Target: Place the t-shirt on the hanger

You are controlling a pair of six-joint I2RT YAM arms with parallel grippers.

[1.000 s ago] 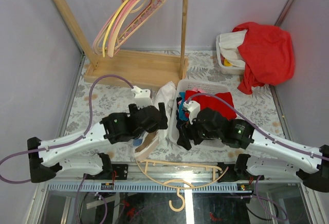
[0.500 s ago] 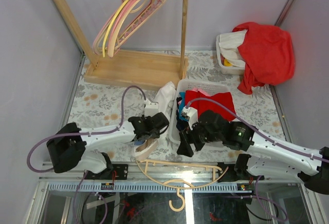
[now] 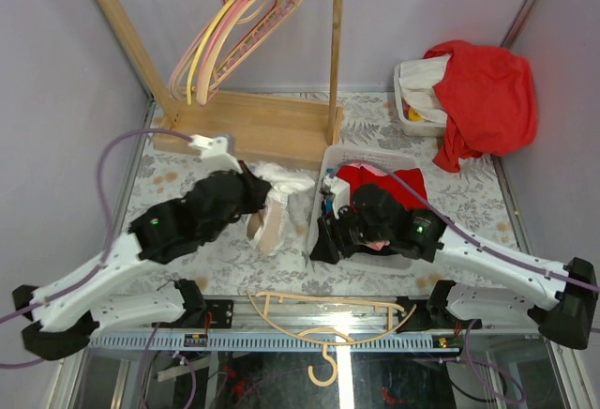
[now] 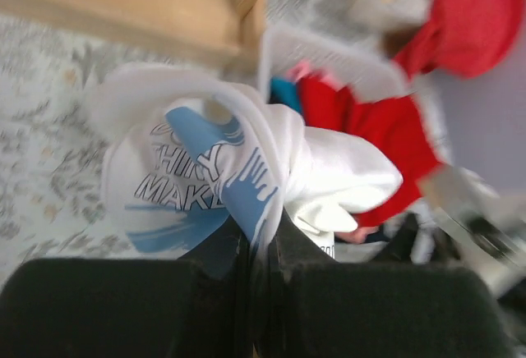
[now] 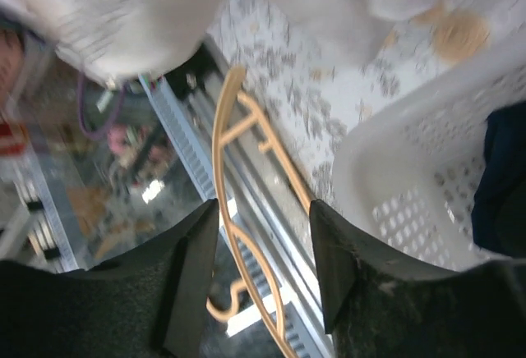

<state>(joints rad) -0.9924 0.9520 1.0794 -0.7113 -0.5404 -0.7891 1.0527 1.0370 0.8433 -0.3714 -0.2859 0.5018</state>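
The white t-shirt (image 3: 278, 195) with a blue print hangs bunched from my left gripper (image 3: 255, 201), lifted just left of the basket. In the left wrist view the left gripper (image 4: 263, 239) is shut on a fold of the t-shirt (image 4: 197, 153). The peach-beige hanger (image 3: 323, 308) lies flat along the table's near edge, hook pointing off the table. My right gripper (image 3: 322, 240) hovers above it by the basket's near left corner. Seen from the right wrist, the right gripper (image 5: 263, 243) stands open and the hanger (image 5: 223, 161) shows through the gap, apart from both fingers.
A white basket (image 3: 361, 153) of red and navy clothes sits under my right arm; its wall (image 5: 394, 177) is close to the right finger. A wooden rack (image 3: 244, 123) with pink and yellow hangers stands at the back. A bin with a big red garment (image 3: 487, 90) is back right.
My left gripper has shut on the t-shirt and carried it up and back to the left. The right gripper has narrowed somewhat and shifted slightly away from the near edge.
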